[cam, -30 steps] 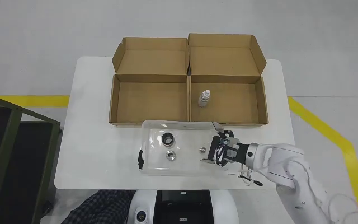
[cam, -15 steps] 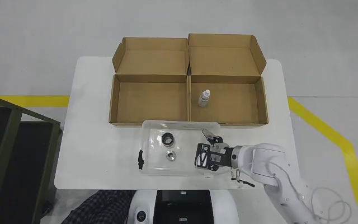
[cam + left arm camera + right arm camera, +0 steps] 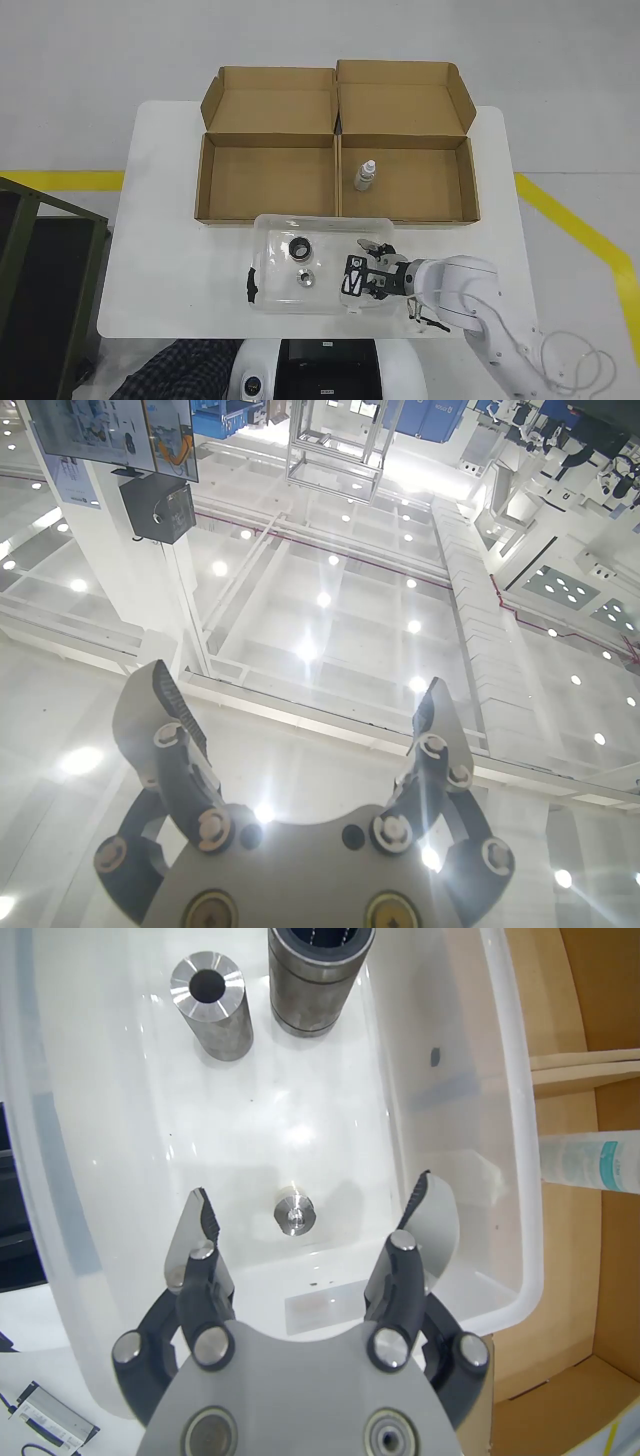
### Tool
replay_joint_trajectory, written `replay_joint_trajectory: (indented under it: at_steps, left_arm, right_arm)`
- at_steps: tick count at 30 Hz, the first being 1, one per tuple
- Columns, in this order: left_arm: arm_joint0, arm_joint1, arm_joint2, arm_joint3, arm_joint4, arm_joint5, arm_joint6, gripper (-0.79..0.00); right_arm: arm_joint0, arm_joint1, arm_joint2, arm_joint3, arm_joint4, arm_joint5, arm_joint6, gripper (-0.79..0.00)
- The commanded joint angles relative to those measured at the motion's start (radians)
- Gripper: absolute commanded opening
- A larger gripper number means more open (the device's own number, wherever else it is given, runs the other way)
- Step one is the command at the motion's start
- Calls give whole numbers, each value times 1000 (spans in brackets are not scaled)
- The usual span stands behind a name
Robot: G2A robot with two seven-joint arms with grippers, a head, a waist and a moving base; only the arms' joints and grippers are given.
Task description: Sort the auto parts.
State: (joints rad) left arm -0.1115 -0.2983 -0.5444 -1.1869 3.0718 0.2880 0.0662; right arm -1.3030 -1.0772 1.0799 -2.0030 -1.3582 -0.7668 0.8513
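The right arm lay low over the right end of the clear plastic bin (image 3: 270,225), its forearm coming in from beyond that end and its wrist turned so that the right gripper (image 3: 352,277) pointed along the bin towards its middle. In the wrist view the right gripper (image 3: 312,1188) had its jaws spread wide and held nothing. The small silver stud (image 3: 295,1219) stood on the bin floor just ahead of and between the fingertips, not touched by either. Farther along the bin stood the dark grey steel sleeve (image 3: 320,978) and, beside it, the shorter silver cylinder with a bored hole (image 3: 212,1008). Both were upright and well apart from the stud. The left gripper (image 3: 296,677) pointed up at the ceiling, its jaws also wide and bare. The small white bottle (image 3: 366,175) lay in the brown cardboard box (image 3: 420,190) beyond the bin's far right side. Over the last second the right gripper had mostly sunk lower over the bin's right end, with the stud now just ahead of its open fingertips, while the sleeve (image 3: 299,247), the cylinder (image 3: 308,279) and the bottle had kept their places.
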Motion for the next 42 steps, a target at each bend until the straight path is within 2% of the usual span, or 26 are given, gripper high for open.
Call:
replay_joint_trajectory:
  at_steps: [1, 5, 7, 8, 17, 22, 24, 33, 42]
  left_arm:
    - [0, 0, 0, 0, 0, 0, 0, 0]
    - [0, 0, 0, 0, 0, 0, 0, 0]
    - [0, 0, 0, 0, 0, 0, 0, 0]
    - [0, 0, 0, 0, 0, 0, 0, 0]
    - [0, 0, 0, 0, 0, 0, 0, 0]
    - [0, 0, 0, 0, 0, 0, 0, 0]
    - [0, 0, 0, 0, 0, 0, 0, 0]
    - [0, 0, 0, 0, 0, 0, 0, 0]
    - [0, 0, 0, 0, 0, 0, 0, 0]
  right_arm:
    - [1, 0, -7, 3, -4, -1, 6, -215]
    - [10, 0, -25, 12, -10, 0, 18, -280]
    - [16, -1, -34, 18, -12, 3, 23, -379]
    - [20, -1, -38, 20, -12, 4, 24, -397]
    - [50, -4, -77, 34, -22, 16, 62, -508]
    - [63, -6, -91, 36, -21, 21, 65, -668]
    - [64, -5, -92, 30, -20, 22, 63, -779]
    - [48, 2, -75, -18, -17, 16, 11, -785]
    - [41, 6, -64, 10, 1, -12, -142, -785]
